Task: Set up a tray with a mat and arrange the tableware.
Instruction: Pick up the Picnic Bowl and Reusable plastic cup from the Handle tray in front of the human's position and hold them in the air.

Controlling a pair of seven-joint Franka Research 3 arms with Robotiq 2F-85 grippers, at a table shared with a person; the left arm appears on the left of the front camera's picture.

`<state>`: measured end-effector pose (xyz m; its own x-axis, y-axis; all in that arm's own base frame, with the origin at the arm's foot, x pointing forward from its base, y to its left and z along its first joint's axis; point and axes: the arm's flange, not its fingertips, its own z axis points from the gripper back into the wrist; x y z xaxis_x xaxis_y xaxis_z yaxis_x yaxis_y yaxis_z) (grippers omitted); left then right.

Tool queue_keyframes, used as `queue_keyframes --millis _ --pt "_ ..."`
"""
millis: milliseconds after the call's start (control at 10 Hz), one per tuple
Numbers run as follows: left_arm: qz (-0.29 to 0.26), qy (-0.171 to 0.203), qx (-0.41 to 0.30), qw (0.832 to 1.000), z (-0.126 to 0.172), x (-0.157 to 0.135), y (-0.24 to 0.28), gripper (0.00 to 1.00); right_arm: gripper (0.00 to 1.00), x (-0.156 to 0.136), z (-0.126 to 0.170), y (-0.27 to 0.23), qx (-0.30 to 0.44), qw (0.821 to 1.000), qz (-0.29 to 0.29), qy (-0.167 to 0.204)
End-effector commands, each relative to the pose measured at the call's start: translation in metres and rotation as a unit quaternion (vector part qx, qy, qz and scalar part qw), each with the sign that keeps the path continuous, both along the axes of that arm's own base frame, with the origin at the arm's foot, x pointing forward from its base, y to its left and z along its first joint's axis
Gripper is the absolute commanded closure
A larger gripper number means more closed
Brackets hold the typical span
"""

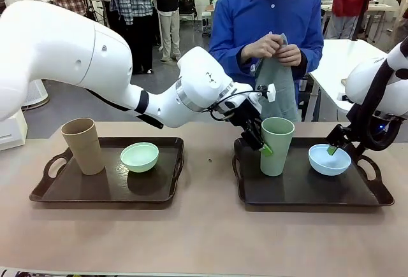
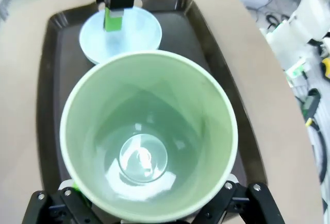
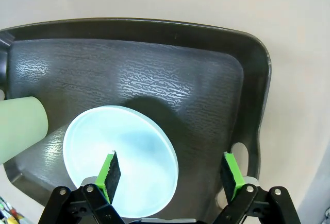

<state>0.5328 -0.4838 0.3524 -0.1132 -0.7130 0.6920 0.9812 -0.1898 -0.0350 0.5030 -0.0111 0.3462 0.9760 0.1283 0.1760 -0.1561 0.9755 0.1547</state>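
Two dark trays lie on the table. The right tray carries a sage green cup and a pale blue bowl. My left gripper is open, its jaws on either side of the upright sage cup. My right gripper is open over the blue bowl, one finger above the bowl's inside and the other outside its rim. The left tray bears a tan cup and a mint bowl. Across the table, a person's hands hold a folded grey mat.
The tan tabletop lies bare in front of both trays and in the gap between them. A white table stands behind at the right. People stand in the background.
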Motion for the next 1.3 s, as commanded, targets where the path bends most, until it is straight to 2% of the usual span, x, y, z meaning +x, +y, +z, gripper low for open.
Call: queue_keyframes --millis 0,200,300,400,500,600,700,800,1000,1100,1200 --pt "-0.009 0.01 -0.012 1.0 0.0 0.004 -0.008 0.0 0.0 0.006 -0.001 0.0 -0.01 1.0 -0.01 0.013" --pt "-0.004 0.008 0.002 1.0 -0.006 0.003 -0.013 0.0 0.0 0.007 -0.002 0.0 -0.007 1.0 -0.006 0.014" --pt "-0.003 0.01 0.001 1.0 -0.01 0.003 -0.014 0.0 0.59 0.007 -0.004 0.001 -0.007 1.0 0.005 0.014" --pt "-0.003 0.011 0.001 1.0 -0.011 0.002 -0.014 0.57 0.6 0.006 -0.004 0.0 -0.005 1.0 0.007 0.015" --pt "-0.002 0.01 0.001 1.0 -0.01 0.002 -0.013 0.57 1.0 0.007 -0.004 0.0 -0.004 1.0 0.009 0.015" --pt "0.0 0.009 0.0 1.0 -0.008 0.002 -0.011 1.0 0.62 0.007 -0.004 0.0 -0.005 1.0 0.011 0.014" --pt "0.002 0.009 -0.003 1.0 -0.007 0.002 -0.01 0.63 1.0 0.008 -0.004 -0.001 -0.005 1.0 0.012 0.014" --pt "0.003 0.007 -0.004 1.0 -0.006 0.002 -0.009 1.0 1.0 0.008 -0.004 -0.001 -0.004 1.0 0.014 0.014" --pt "0.006 0.002 0.006 1.0 -0.007 0.002 -0.008 1.0 1.0 0.008 -0.005 -0.003 -0.004 1.0 0.017 0.014" --pt "0.008 0.003 0.006 1.0 -0.007 0.001 -0.008 0.73 1.0 0.008 -0.004 -0.004 -0.004 1.0 0.017 0.013" --pt "0.01 0.003 0.004 1.0 -0.007 0.0 -0.008 0.73 1.0 0.008 -0.004 -0.005 -0.003 1.0 0.019 0.014"
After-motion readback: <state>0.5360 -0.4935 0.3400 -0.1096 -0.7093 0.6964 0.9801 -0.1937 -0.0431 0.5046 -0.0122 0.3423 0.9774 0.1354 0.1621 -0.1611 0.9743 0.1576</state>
